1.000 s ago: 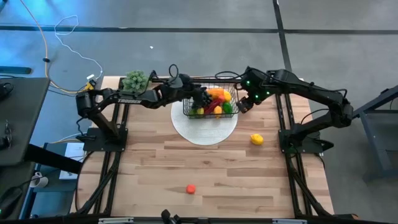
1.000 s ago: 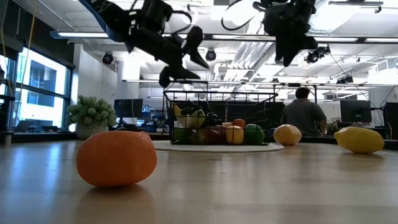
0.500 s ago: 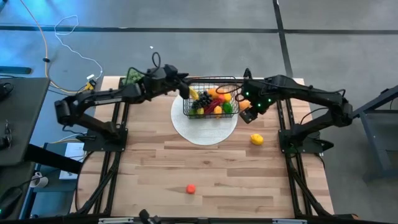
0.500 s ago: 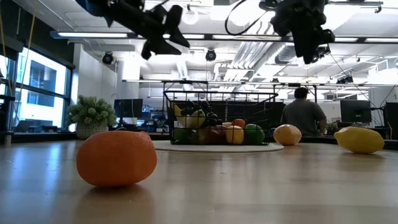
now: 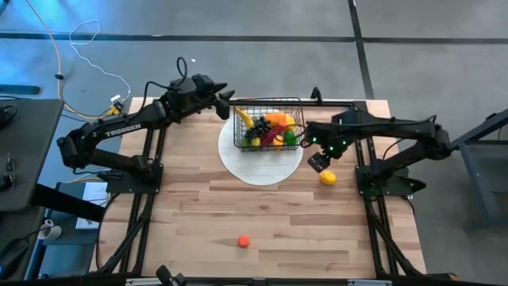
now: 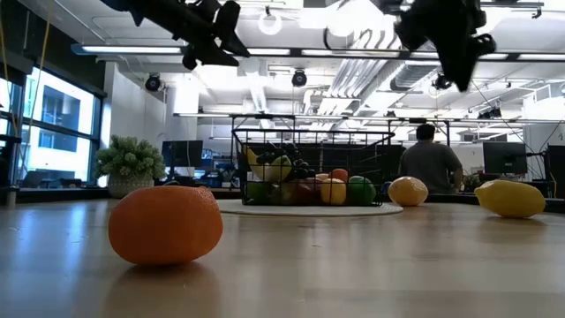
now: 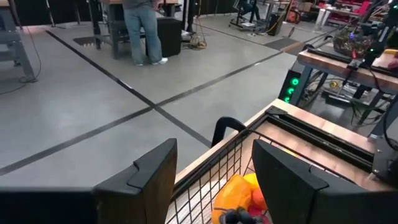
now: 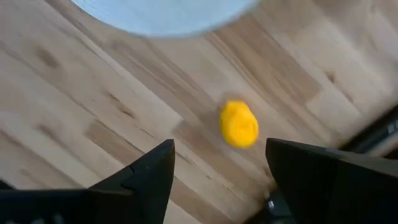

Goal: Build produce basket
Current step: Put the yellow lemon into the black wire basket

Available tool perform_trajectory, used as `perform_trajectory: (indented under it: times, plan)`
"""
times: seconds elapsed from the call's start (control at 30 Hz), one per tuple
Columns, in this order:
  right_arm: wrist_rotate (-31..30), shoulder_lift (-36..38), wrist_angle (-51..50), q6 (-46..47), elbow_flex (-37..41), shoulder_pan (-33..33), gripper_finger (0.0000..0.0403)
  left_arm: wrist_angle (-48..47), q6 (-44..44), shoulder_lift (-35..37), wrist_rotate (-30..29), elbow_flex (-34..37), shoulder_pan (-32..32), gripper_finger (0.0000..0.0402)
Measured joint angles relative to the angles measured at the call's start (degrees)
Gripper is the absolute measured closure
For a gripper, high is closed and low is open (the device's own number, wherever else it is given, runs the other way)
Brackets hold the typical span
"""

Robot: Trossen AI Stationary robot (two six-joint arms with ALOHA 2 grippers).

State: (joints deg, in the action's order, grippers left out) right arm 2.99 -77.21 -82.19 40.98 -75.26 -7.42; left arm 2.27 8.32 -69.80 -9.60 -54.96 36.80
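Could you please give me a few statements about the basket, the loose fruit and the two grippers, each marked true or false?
1. The basket stands on the white plate. True.
2. The right gripper holds the lemon. False: its fingers are open and empty, with the lemon lying on the table beside it.
3. The small orange lies inside the basket. False: it lies alone on the table, far from the plate.
4. The left gripper is open and empty, beside the basket's left end. True.
5. The basket is empty. False: it holds several pieces of produce.
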Motion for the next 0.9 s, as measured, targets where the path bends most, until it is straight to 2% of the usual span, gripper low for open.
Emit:
perform_trajectory:
  times: [0.13, 0.43, 0.9]
  plan:
    - [0.26, 0.0, 0.88, 1.08, 5.39, 1.55, 0.0169, -0.44, -0.9, 0.0, 0.18, 0.0, 0.1, 0.0202]
    - [2.72, 0.0, 10.47, -1.15, 16.18, 2.25, 0.0169, -1.24, -1.46, 0.0, 0.15, 0.0, 0.04, 0.0202]
    - [0.36, 0.02, 21.05, -2.49, 30.65, 2.25, 0.0169, -1.24, -0.96, 0.0, -0.03, 0.0, 0.04, 0.0202]
